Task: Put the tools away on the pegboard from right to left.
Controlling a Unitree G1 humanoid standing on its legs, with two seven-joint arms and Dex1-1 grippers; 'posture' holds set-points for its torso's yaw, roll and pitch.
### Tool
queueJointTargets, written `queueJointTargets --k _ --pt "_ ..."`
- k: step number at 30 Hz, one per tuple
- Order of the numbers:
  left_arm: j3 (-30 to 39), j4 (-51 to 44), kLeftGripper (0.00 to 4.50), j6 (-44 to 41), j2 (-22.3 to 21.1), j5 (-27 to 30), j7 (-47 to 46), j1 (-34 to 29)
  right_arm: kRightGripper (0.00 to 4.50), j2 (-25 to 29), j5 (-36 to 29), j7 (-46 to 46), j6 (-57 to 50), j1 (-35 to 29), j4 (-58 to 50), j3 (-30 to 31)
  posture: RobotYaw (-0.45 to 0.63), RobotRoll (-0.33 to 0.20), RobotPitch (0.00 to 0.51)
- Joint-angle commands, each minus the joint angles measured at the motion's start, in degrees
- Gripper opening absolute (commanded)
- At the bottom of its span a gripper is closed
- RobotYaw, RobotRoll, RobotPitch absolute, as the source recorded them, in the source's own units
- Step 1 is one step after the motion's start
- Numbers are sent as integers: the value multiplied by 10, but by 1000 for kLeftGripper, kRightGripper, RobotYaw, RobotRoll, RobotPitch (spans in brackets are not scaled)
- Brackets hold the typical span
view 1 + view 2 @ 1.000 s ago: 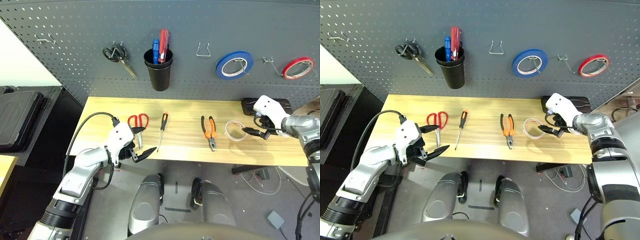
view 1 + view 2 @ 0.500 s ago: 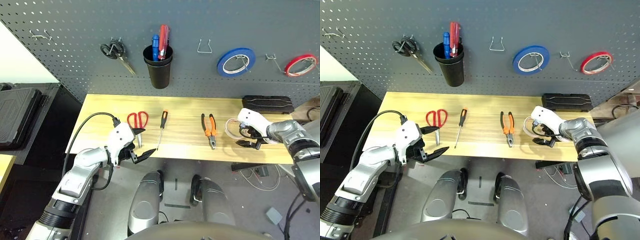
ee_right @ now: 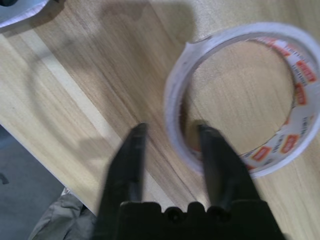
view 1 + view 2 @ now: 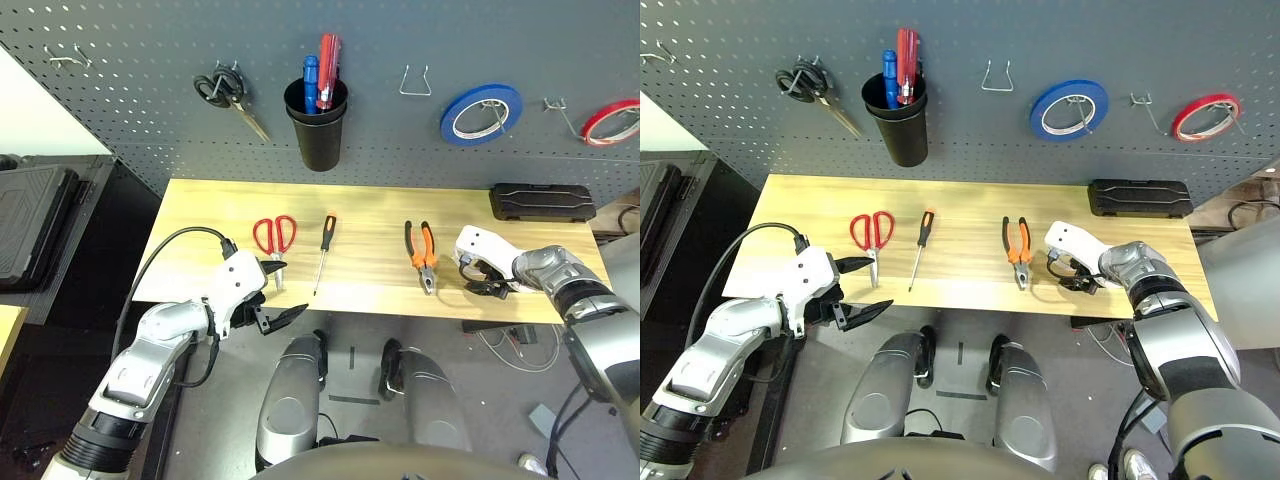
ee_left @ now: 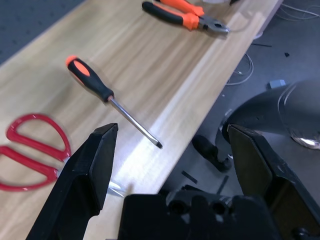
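Now the right gripper (image 3: 167, 145) is straddling the tape ring's (image 3: 240, 95) wall, fingers not visibly clamped (left gripper (image 5: 170, 150) hanging wide open).

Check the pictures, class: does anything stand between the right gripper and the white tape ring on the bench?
Nothing visible does. The right gripper is already at the white tape ring, one finger outside the band and the other inside the hole, with bare bench top around.
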State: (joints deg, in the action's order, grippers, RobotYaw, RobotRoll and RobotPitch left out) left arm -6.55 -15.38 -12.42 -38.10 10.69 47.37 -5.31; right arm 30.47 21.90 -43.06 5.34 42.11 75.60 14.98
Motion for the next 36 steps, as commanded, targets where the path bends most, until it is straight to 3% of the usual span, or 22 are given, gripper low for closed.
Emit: queueJointTargets --k 1,2,15,27,36 --pt "1 -15 4500 -6 -4 1 3 -10 396 -6 9 13 -4 -11 12 6 342 0 272" --pt "0 -15 4500 -7 -4 1 3 -9 27 -6 9 17 -2 -11 11 6 342 0 272" --pt "0 3 4500 13 24 22 13 30 27 41 -42 161 74 -40 -12 -66 303 0 219" --pt "46 -44 4500 30 67 122 29 57 27 51 -101 282 268 -173 -92 -140 298 0 154" --pt "63 -69 4500 69 86 141 24 81 27 51 -137 318 376 -231 -115 -177 290 0 144"
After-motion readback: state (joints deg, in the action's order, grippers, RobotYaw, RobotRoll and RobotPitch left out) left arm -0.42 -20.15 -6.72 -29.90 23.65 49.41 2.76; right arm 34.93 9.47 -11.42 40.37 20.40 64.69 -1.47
